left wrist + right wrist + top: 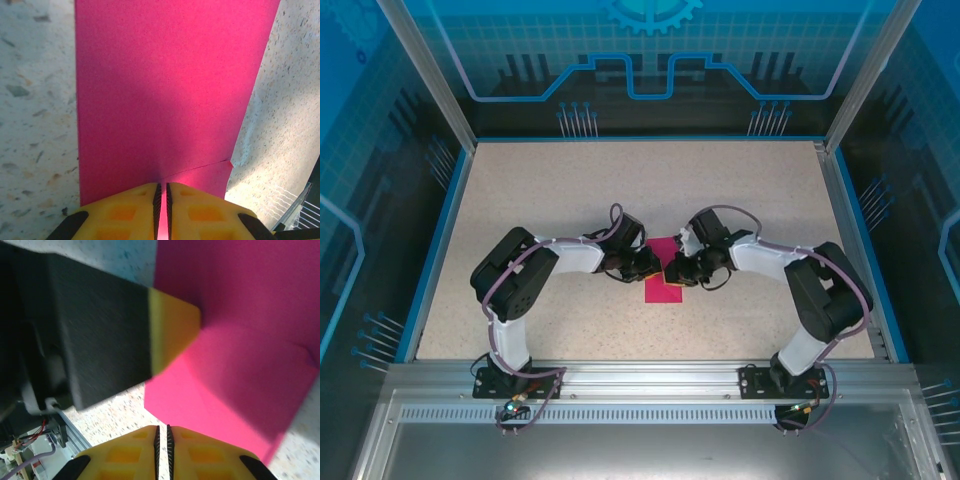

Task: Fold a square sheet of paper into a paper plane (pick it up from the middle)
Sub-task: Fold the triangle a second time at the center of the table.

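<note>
Looking down from above, the two arms meet at the middle of the table (520, 220). The pink paper (665, 290) lies between them, its middle part hidden under the left gripper (645, 265) and the right gripper (680, 268). No box or tray is involved; the paper sits straight on the tabletop.

From the left wrist, the paper (165, 90) runs away from the fingertips as a tall flat strip, and the edge of a layer crosses it near the bottom. The left gripper (161, 187) is pinched to a slit with the pink running into it, and its tips are at the paper's middle.

From the right wrist, the right gripper (162, 429) is also down to a narrow slit. The paper's (235, 340) edge lies right at its tips, but I cannot tell whether it is nipped. One finger of the left gripper rests at the paper's other side.

The paper should handle as very light, limp and easily creased or torn, and it would likely slide on the table. A shallow pinch at an edge seems best.
</note>
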Available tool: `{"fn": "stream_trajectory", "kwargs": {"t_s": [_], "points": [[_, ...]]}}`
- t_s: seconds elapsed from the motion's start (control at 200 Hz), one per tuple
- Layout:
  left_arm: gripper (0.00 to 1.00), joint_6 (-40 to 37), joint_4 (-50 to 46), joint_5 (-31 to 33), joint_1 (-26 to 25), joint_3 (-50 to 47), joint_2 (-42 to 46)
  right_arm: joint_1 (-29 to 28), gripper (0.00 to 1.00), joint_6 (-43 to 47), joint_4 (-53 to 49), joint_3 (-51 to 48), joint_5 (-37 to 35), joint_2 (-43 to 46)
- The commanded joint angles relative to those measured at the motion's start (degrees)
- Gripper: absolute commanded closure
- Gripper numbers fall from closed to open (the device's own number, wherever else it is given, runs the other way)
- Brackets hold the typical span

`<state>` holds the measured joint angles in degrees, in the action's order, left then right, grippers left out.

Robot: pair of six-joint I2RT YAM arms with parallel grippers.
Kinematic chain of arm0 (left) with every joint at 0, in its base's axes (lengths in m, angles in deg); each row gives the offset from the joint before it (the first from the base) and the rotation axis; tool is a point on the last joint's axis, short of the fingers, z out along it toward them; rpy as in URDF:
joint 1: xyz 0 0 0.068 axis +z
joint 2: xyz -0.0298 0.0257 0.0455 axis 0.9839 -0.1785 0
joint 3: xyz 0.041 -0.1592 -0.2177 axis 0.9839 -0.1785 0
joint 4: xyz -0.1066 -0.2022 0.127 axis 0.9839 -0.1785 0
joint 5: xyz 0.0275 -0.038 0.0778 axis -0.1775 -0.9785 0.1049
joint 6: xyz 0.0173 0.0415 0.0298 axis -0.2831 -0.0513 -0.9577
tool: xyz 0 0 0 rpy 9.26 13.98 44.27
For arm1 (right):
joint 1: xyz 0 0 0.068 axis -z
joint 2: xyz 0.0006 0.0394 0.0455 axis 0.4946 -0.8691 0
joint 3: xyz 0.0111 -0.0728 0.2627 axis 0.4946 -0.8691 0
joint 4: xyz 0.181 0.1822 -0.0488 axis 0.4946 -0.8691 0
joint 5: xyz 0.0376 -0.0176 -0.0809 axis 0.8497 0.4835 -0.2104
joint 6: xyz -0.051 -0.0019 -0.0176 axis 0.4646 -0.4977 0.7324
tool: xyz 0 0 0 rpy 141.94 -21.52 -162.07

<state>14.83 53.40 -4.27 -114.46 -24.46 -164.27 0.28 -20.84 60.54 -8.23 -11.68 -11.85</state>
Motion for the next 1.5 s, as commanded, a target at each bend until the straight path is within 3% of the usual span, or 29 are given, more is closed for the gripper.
{"fn": "stream_trajectory", "kwargs": {"t_s": [0.0, 0.38, 0.745, 1.145, 1.496], "points": [[0.85, -1.15, -4.15, 2.59, -0.04, -0.79, -1.33, -1.07, 0.86, -1.56, -0.11, 2.18, -0.27, -3.62], [0.84, -0.82, -3.65, 2.06, -0.07, -0.80, -1.68, -0.86, 0.86, -1.52, 0.18, 0.61, -3.27, -9.24], [0.85, -0.65, -3.48, 1.88, -0.07, -0.74, -1.86, -2.00, 0.85, -1.56, -0.47, 2.05, -0.32, -3.68], [0.85, -0.45, -3.29, 1.62, -0.06, -0.70, -2.04, -1.25, 0.86, -1.50, 0.20, 0.37, -2.82, -10.22], [0.85, -0.38, -3.31, 1.71, -0.06, -0.76, -2.65, -0.65, 0.84, -0.29, 0.20, -3.83, 1.71, -2.08]]}}
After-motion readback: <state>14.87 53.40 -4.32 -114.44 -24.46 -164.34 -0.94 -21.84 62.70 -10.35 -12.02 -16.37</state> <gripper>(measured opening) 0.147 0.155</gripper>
